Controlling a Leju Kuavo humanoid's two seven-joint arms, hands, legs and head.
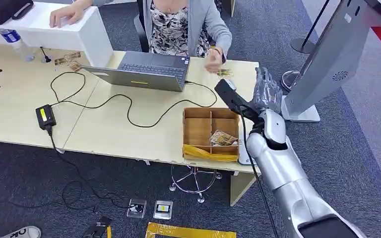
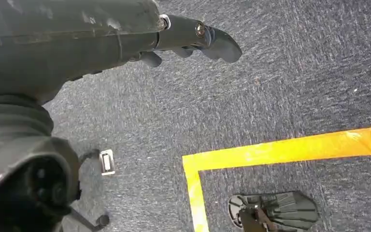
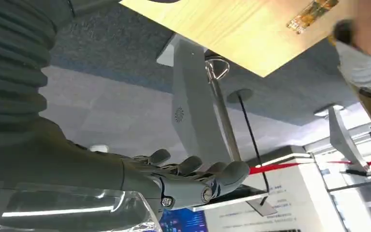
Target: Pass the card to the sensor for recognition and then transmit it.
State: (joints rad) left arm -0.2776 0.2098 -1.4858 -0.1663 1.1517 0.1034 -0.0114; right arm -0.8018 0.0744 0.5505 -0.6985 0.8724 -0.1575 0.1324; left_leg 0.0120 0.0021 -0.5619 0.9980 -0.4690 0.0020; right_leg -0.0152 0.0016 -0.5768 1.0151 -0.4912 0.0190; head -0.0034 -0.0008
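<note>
A patterned card (image 1: 224, 73) lies on the wooden table (image 1: 129, 134) near its far right corner, and it shows again on the tabletop in the right wrist view (image 3: 314, 12). A person's hand (image 1: 212, 61), blurred, hovers just left of the card. My right hand (image 1: 267, 90) is raised at the table's right edge, a little right of the card, with its fingers (image 3: 193, 169) stretched out and nothing in them. A grey slanted terminal (image 1: 327, 59) on a stand rises just right of that hand. My left hand (image 2: 193, 38) hangs over the carpet, holding nothing.
A wooden compartment box (image 1: 198, 130) with more cards (image 1: 222, 138) sits at the table's near edge, left of my right forearm. A laptop (image 1: 144, 74), a black cable with its adapter (image 1: 45, 116) and a bottle (image 1: 11, 37) lie further left. Yellow tape (image 2: 280, 150) marks the carpet.
</note>
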